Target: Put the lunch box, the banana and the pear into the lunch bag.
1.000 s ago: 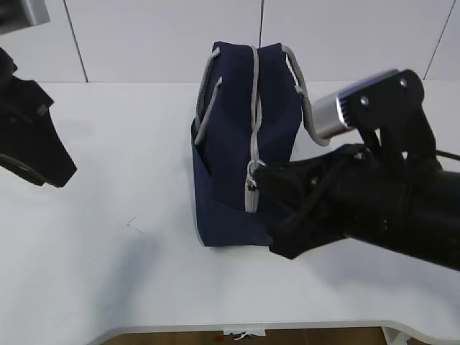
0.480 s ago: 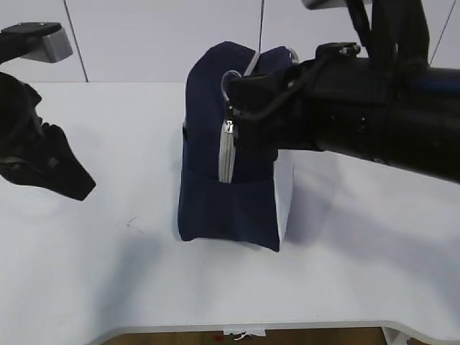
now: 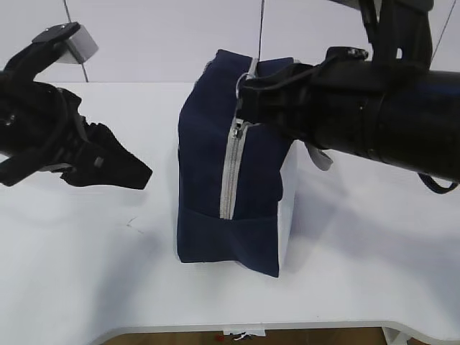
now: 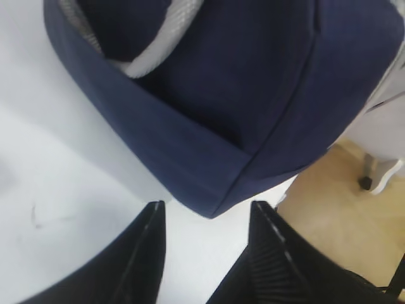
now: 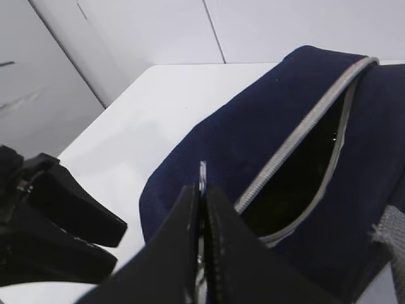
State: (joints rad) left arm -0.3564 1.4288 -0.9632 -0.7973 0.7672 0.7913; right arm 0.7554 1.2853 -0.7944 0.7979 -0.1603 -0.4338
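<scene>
Two grippers in view. Right gripper [image 5: 201, 209]: fingers pinched together on the ring zipper pull [image 5: 202, 175] at the near top end of the lunch bag [image 3: 230, 180]. The bag stands upright on the white table [image 3: 93, 273], mid-table. Zipper [image 5: 304, 130] parted along the top; dark interior shows in the right wrist view, contents too dark to tell. Left gripper [image 4: 205, 237]: jaws apart, holding nothing, fingertips just short of the bag's lower corner, over bare table. Grey webbing handle [image 4: 149, 57] lies against the bag's side.
</scene>
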